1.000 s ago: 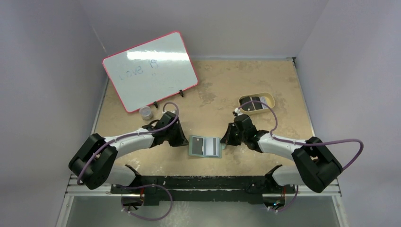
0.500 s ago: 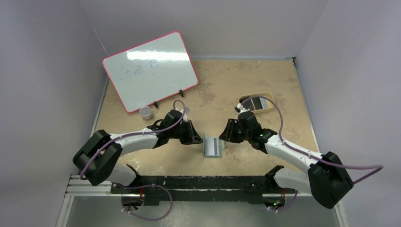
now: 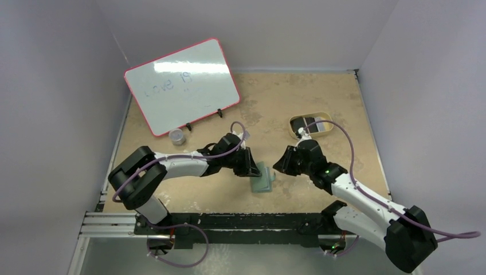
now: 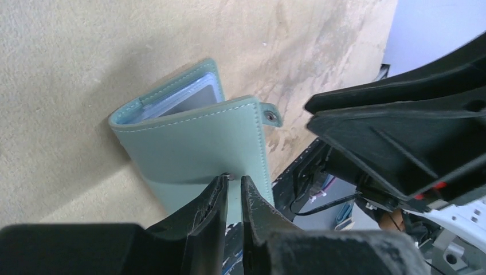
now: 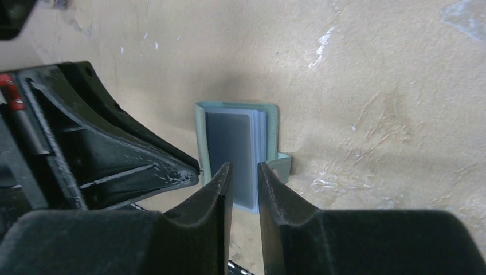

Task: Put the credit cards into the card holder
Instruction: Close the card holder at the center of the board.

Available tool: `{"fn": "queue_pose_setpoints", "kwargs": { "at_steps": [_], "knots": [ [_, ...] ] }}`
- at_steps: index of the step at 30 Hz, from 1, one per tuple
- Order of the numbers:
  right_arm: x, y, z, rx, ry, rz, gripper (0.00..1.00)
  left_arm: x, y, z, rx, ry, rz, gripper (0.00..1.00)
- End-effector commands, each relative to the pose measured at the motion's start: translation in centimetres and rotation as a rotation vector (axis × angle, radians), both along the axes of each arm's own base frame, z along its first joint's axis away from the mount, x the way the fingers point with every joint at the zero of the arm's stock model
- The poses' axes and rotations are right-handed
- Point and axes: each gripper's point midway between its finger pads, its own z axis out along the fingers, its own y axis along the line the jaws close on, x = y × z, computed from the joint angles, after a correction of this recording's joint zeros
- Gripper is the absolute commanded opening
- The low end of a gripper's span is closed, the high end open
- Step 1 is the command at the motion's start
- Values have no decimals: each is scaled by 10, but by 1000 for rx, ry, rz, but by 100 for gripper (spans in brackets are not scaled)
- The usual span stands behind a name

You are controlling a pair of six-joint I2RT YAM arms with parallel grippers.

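The grey-green card holder [image 3: 263, 179] lies on the table between both arms, half folded, with its cover tilted up over the pocket side. In the left wrist view my left gripper [image 4: 233, 179] is pressed against the outer face of that cover [image 4: 195, 149] by its snap stud. A grey credit card [image 5: 229, 143] sits in the holder's pale blue pockets [image 5: 261, 129]. My right gripper [image 5: 243, 167] hovers just right of the holder [image 3: 279, 166], jaws slightly apart with nothing between them. More credit cards [image 3: 309, 124] lie in the tan tray.
The tan tray [image 3: 328, 121] stands at the back right. A red-framed whiteboard [image 3: 182, 85] leans at the back left, with a small jar [image 3: 178, 136] in front of it. The two grippers' fingers are close together over the holder.
My left gripper has swung the holder's left cover up and over to the right, so the open holder now stands half folded. The right gripper let go and drew back slightly right.
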Motion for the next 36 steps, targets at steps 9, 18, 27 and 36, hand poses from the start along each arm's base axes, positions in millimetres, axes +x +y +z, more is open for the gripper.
{"fn": "queue_pose_setpoints", "kwargs": {
  "at_steps": [9,18,27,36],
  "knots": [
    [-5,-12,-20,81,56,-45,21,17,-17,-19,49,-50,-2,13],
    [-9,2,-22,173,58,19,19,23,-15,-35,109,-50,9,13],
    [-8,8,-20,194,49,52,17,22,-25,-2,19,-15,45,12],
    [-10,9,-23,192,61,66,17,28,0,-11,164,-56,86,17]
  ]
}}
